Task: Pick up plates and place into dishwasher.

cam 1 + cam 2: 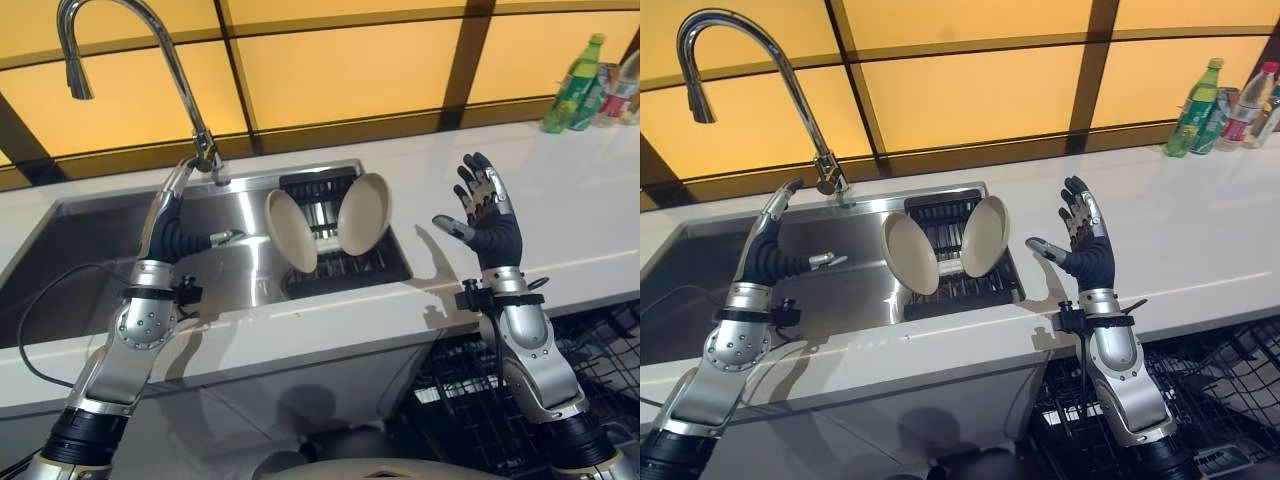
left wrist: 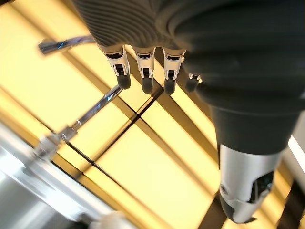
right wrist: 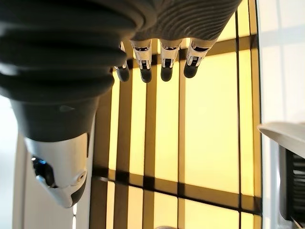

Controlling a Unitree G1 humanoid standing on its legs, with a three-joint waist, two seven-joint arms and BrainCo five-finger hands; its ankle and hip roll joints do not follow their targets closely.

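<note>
Two cream plates stand on edge in a dark rack (image 1: 345,265) at the right end of the steel sink (image 1: 90,250). The left plate (image 1: 291,232) and the right plate (image 1: 363,213) lean apart from each other. My left hand (image 1: 170,225) is raised over the sink basin, left of the plates, fingers straight and holding nothing. My right hand (image 1: 487,215) is raised above the white counter, right of the plates, fingers spread and empty. The right plate's edge (image 3: 286,133) shows in the right wrist view.
A tall curved tap (image 1: 150,60) stands behind the sink. Several bottles (image 1: 590,85) sit at the counter's far right corner. A dark wire dishwasher rack (image 1: 470,390) is pulled out below the counter (image 1: 580,200), under my right arm.
</note>
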